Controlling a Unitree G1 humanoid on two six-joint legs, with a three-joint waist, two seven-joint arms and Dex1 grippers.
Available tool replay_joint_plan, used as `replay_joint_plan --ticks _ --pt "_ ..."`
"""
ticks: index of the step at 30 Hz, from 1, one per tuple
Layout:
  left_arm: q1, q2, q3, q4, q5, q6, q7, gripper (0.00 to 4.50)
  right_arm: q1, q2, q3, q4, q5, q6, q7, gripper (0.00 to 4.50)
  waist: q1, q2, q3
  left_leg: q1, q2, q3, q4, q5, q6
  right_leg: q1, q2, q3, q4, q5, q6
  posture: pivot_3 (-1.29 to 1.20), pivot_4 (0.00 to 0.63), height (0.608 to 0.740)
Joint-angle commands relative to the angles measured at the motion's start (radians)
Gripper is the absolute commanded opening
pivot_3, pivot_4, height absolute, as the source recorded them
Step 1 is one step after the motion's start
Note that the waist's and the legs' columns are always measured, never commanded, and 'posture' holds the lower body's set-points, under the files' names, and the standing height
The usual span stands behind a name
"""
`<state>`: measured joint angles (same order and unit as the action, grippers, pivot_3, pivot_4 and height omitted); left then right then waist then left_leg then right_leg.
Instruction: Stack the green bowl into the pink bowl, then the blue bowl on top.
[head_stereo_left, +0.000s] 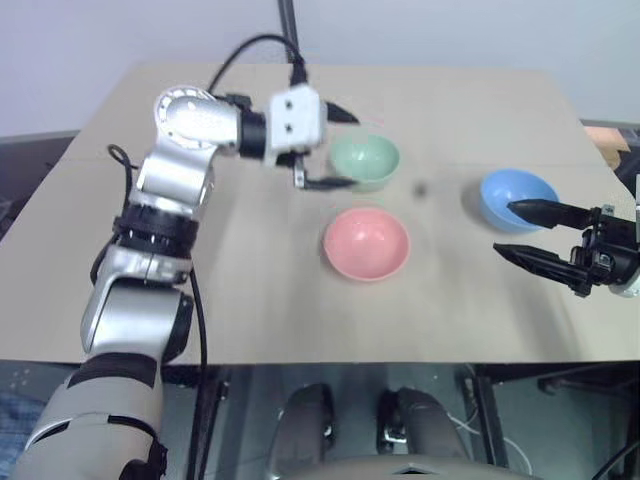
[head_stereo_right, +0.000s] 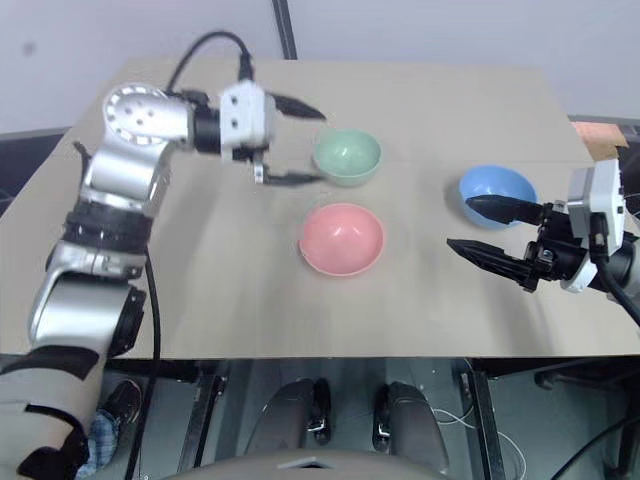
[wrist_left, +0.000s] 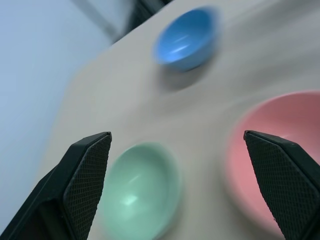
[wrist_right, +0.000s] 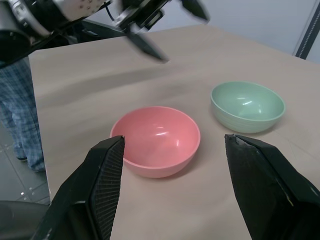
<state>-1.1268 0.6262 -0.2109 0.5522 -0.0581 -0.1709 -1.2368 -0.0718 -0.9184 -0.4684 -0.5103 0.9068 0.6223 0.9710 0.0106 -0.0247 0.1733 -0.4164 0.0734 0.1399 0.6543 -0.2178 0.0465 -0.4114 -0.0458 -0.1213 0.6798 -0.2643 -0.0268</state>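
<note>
Hovering left hand (head_stereo_left: 335, 148) beside green bowl (head_stereo_left: 365, 160), fingers wide apart, nothing held. Green bowl alone on bench (head_stereo_left: 250, 290), pink bowl (head_stereo_left: 367, 243) near, blue bowl (head_stereo_left: 518, 196) well apart by right hand (head_stereo_left: 520, 232), also spread and empty. Best to straddle green rim, pinch firmly, lift clear before crossing to pink.

No readable text or labels anywhere (bowls apparently plain, unmarked).
</note>
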Motion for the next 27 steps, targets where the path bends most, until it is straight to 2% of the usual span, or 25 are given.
replay_joint_plan --ticks 1,4,10,15,24,27 --pt "-0.079 -0.008 -0.060 0.272 0.154 -0.228 0.086 4.48 -0.014 -0.009 -0.020 -0.013 0.001 -0.016 -0.003 3.52 0.004 0.000 0.000 0.000 0.000 0.000 0.000 0.000 0.000 0.000 0.000 0.000 0.000 0.000 0.000 0.00 0.150 0.740" --pt "-0.137 -0.039 -0.138 0.469 0.293 -0.372 0.177 4.48 -0.025 -0.008 -0.018 -0.012 -0.006 -0.023 -0.010 3.52 0.005 -0.001 0.000 -0.001 0.000 0.000 0.000 0.000 0.000 -0.001 0.000 -0.001 0.000 0.000 0.000 0.00 0.150 0.740" --pt "-0.199 -0.134 -0.172 0.653 0.392 -0.444 0.305 4.48 -0.023 -0.006 -0.036 -0.027 -0.001 -0.018 -0.030 3.52 0.005 -0.002 0.001 -0.011 0.000 -0.004 0.006 0.000 0.000 -0.006 -0.001 -0.004 0.000 0.000 0.000 0.00 0.150 0.740" --pt "-0.229 -0.196 -0.211 0.719 0.483 -0.445 0.460 4.48 -0.012 -0.010 -0.056 -0.036 0.003 -0.015 -0.040 3.52 0.004 -0.002 0.001 -0.015 0.000 -0.004 0.009 0.000 0.000 -0.009 0.000 -0.005 0.001 0.000 0.000 0.00 0.150 0.740" --pt "-0.237 -0.278 -0.304 0.785 0.643 -0.377 0.615 4.48 0.007 -0.010 -0.078 -0.051 0.009 -0.014 -0.059 3.52 0.004 -0.002 0.001 -0.015 0.000 -0.005 0.011 -0.001 0.001 -0.009 -0.001 -0.005 0.003 0.000 0.000 0.00 0.150 0.740" --pt "-0.242 -0.301 -0.287 0.796 0.636 -0.349 0.633 4.48 0.005 -0.008 -0.077 -0.053 0.010 -0.016 -0.065 3.52 0.004 -0.002 0.001 -0.015 0.000 -0.006 0.012 0.000 0.001 -0.009 -0.001 -0.006 0.004 0.000 0.000 0.00 0.150 0.740"
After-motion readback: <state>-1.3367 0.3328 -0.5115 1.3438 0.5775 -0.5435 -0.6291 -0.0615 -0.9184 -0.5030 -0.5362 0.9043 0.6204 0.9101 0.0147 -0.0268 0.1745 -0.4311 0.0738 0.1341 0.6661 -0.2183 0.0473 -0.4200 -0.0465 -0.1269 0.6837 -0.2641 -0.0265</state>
